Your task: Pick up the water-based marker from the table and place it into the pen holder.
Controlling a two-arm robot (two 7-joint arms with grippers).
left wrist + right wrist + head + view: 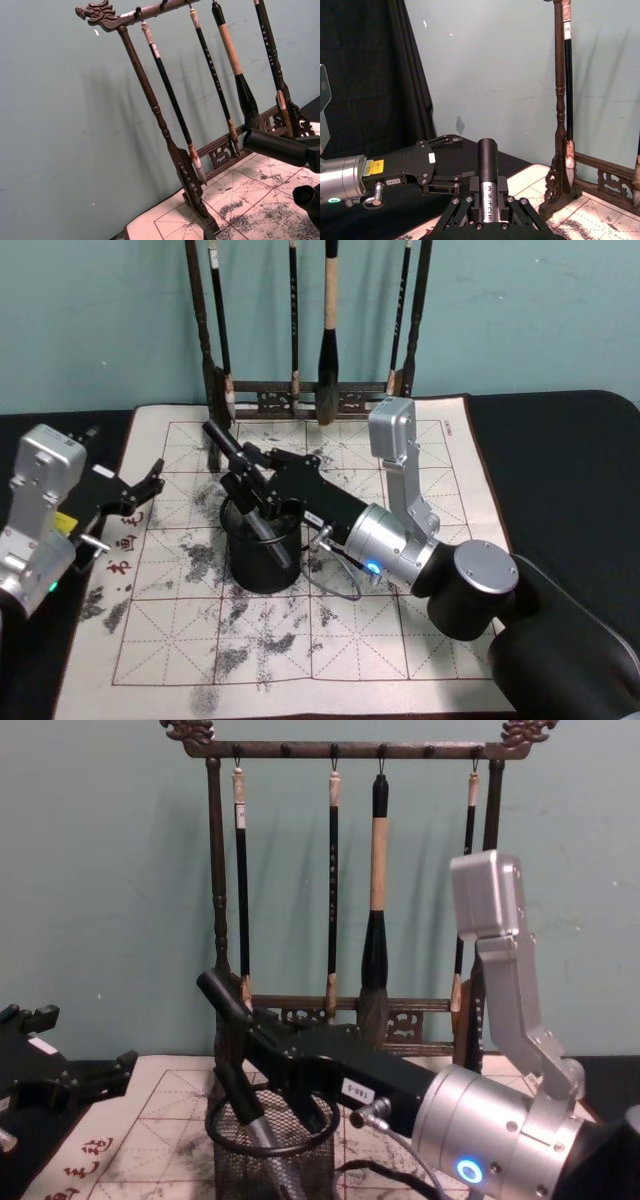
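The water-based marker [222, 443] is a black barrel with a grey lower part. It leans to the left, and its lower end is inside the pen holder [262, 570], a black wire-mesh cup in the middle of the mat. My right gripper [250, 485] is shut on the marker's middle, just above the holder's rim. From the chest, the marker [240, 1095] crosses the rim into the pen holder [235, 1170]. The right wrist view has the marker [487, 160] clamped between the fingers. My left gripper [140, 495] hangs open and empty at the mat's left edge.
A tall dark wooden brush rack [300, 395] with several hanging brushes stands at the back of the mat, close behind the holder. The white gridded calligraphy mat [400, 640] has ink smudges. Black cloth covers the table on both sides.
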